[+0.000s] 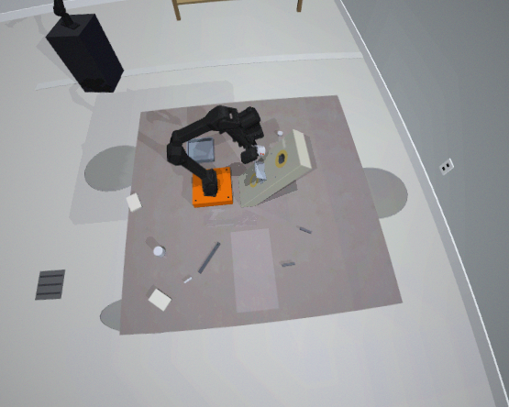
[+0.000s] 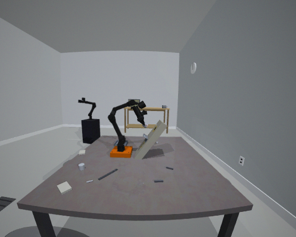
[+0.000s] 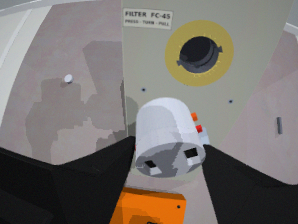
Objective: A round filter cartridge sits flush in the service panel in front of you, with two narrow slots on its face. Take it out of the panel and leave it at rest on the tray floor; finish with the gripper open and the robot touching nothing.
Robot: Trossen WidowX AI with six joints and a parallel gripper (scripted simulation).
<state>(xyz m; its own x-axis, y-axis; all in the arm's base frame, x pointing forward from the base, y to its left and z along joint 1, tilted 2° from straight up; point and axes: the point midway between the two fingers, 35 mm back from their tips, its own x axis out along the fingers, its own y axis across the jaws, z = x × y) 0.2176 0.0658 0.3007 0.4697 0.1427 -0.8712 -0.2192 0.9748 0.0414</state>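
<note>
My gripper (image 1: 256, 153) (image 2: 144, 125) (image 3: 168, 146) is shut on the white round filter cartridge (image 1: 261, 150) (image 2: 145, 126) (image 3: 164, 122). The cartridge is out of the tilted beige panel (image 1: 299, 156) (image 2: 153, 140) (image 3: 150, 60), held in front of its face. Its slotted grey end faces the wrist camera, and red and orange marks show on its side. The panel's upper yellow ring (image 1: 282, 166) (image 3: 175, 42) surrounds an empty dark socket. The blue-grey tray (image 1: 202, 150) lies behind the orange base in the top view and is partly hidden by the arm in the exterior view.
A pale bracket (image 1: 260, 170) (image 2: 145, 136) juts from the panel's lower part, below the gripper. The orange base (image 1: 226, 197) (image 2: 126, 153) (image 3: 150, 204) stands beside the panel's low end. A small white round item (image 1: 280, 133) (image 3: 68, 78) lies near the panel. A white cup (image 1: 159, 251) (image 2: 81, 166) stands farther off.
</note>
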